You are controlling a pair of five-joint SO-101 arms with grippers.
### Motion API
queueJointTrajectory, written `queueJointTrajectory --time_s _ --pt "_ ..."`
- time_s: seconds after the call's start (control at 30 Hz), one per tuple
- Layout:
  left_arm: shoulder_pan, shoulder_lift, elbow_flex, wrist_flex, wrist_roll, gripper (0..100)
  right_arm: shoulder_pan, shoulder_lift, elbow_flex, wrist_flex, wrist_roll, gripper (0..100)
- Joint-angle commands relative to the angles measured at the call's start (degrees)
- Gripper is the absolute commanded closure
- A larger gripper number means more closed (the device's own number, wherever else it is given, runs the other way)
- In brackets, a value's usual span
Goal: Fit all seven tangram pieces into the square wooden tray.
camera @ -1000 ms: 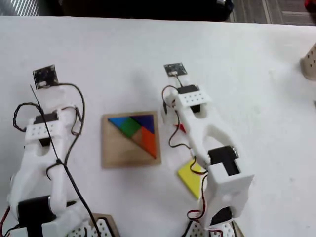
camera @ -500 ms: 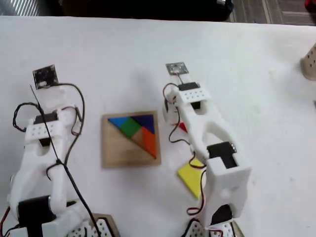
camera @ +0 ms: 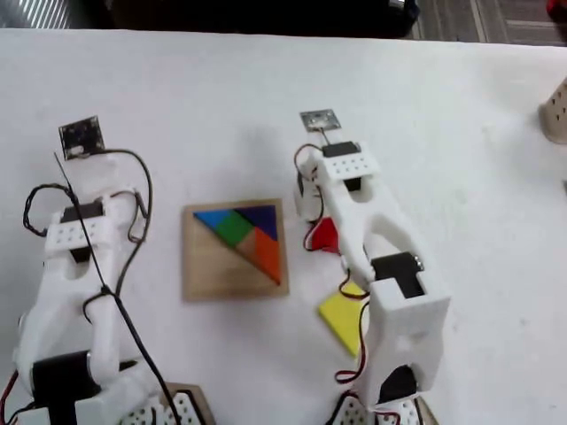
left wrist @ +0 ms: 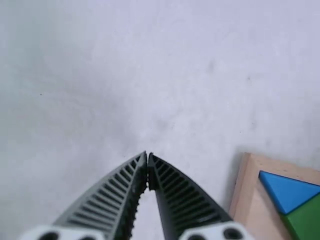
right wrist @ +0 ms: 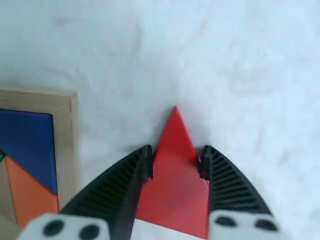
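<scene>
**Red triangle clamped, just beside the tray**

Nearest the arm bases lies the yellow piece, flat on the white surface, one side hidden under the right arm. Next, the square wooden tray: light blue, green, dark blue and orange pieces fill its far-right half, and the rest is bare wood. Just right of it, the right hand grips the red triangle by two edges (lifted or resting, hard to say). The left hand is closed on nothing, over the surface left of the tray's corner. At the far right edge, a beige object is cut off.
</scene>
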Motion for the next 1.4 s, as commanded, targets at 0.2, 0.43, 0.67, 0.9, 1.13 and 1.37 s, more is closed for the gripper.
queueJointTrajectory --time_s 0.2,0.43,0.67,0.9,1.13,1.37 --pt "0.75 -0.31 -1.49 -1.05 -0.7 97 1.01 -6.73 -0.79 3.03 8.44 78.2" --pt "0.75 -0.31 -1.49 -1.14 -0.7 97 -0.31 -20.88 13.8 3.47 17.58 70.1" --pt "0.75 -0.31 -1.49 -1.14 -0.79 97 -4.88 -24.04 27.25 -5.85 27.78 70.1" --pt "0.75 -0.31 -1.49 -1.14 -0.79 97 -5.76 -23.16 27.25 -6.99 27.08 69.8" --pt "0.75 -0.31 -1.41 -1.14 -0.79 97 -5.23 -18.33 23.21 -5.85 25.23 69.9" --pt "0.75 -0.31 -1.32 -1.14 -0.79 97 -5.23 -20.53 22.77 -4.53 25.14 70.0"
